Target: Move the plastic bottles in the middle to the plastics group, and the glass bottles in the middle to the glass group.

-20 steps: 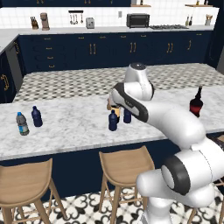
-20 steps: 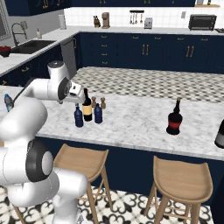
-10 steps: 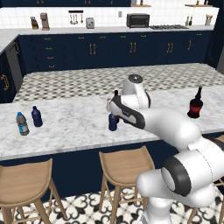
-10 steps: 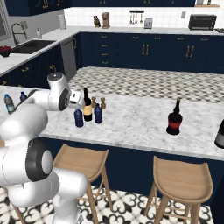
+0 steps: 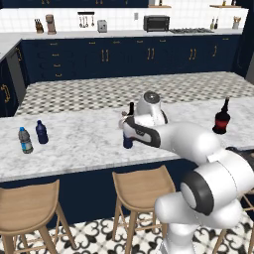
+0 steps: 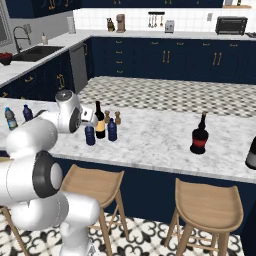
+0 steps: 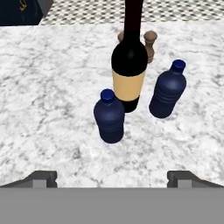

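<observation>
Gripper (image 7: pixel 112 177) lowered since earlier, jaws spread, facing nearest navy bottle (image 7: pixel 109 116).

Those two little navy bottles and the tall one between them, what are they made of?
The navy bottles look like matte, opaque plastic: ribbed sides, no shine. The tall bottle looks like dark glossy glass, with a tan paper-like label. It's a rendering, so that's a guess.

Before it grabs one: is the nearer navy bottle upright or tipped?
Upright. The nearer navy bottle stands on its base on the counter, cap on top.

Kitchen: marble island (image 5: pixel 89 144), toaster oven (image 5: pixel 156 23), probably sink (image 6: pixel 35 52).
</observation>
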Available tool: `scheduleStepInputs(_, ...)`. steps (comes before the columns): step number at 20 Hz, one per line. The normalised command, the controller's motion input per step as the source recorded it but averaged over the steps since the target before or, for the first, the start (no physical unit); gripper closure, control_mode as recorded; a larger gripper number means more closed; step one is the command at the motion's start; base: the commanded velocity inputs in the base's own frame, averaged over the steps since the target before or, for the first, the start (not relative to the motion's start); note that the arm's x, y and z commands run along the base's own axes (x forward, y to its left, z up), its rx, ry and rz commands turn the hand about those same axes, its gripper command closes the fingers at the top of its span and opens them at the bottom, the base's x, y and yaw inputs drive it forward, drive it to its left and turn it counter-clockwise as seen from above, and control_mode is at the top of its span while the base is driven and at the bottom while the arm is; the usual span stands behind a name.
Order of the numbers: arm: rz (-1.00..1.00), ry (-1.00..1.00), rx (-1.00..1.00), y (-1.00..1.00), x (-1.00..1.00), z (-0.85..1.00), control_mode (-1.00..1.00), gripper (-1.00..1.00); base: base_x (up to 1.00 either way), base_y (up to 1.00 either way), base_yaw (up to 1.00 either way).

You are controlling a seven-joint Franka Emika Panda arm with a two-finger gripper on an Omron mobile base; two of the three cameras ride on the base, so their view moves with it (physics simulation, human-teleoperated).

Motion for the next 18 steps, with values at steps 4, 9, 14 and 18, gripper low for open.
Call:
scheduleStepInputs(4,0.0,0.0,0.0,0.13,0.24,-0.26,-1.0,-1.0,0.0,0.0,0.0)
scheduleStepInputs(9,0.0,0.0,0.0,0.07,0.21,-0.19,-1.0,-1.0,0.0,0.0,0.0)
scheduleStepInputs(14,0.0,0.0,0.0,0.0,0.18,-0.18,-1.0,-1.0,0.0,0.0,0.0)
scheduleStepInputs(18,0.0,0.0,0.0,0.0,0.3,-0.24,-1.0,-1.0,0.0,0.0,0.0)
